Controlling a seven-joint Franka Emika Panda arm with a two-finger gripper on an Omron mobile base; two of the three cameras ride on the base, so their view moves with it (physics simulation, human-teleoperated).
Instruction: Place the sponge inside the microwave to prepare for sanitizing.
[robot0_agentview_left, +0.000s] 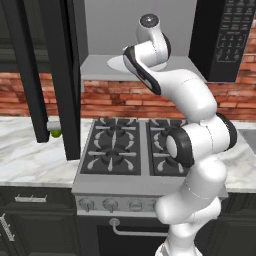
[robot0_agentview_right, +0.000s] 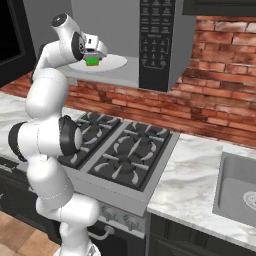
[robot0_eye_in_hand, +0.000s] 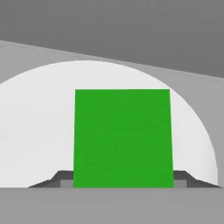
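Sponge (robot0_eye_in_hand: 122, 138), a green block, sits pinched between the jaws of the gripper (robot0_agentview_right: 93, 59), a dark finger tip (robot0_eye_in_hand: 61, 178) showing at each side of it in the hand view. The arm reaches up over the stove (robot0_agentview_left: 127, 145) into the open microwave (robot0_agentview_right: 160, 45), door (robot0_agentview_left: 62, 75) swung out to the left. In the right base view the sponge hangs over the pale round plate (robot0_agentview_right: 117, 62) on the light grey floor of the cavity, roughly above the plate's middle; whether it touches the plate or hovers just above, cannot tell. Step in hand, by my read: placing, with carry done and release not yet made. Next move probably calls for a small lowering until the block rests on the plate, then spreading the jaws and backing the hand straight out through the opening without dragging the sponge along or clipping the cavity's front edge. A small green ball (robot0_agentview_left: 56, 133) lies on the counter left of the stove, near the wall edge, behind the door; not part of the job.
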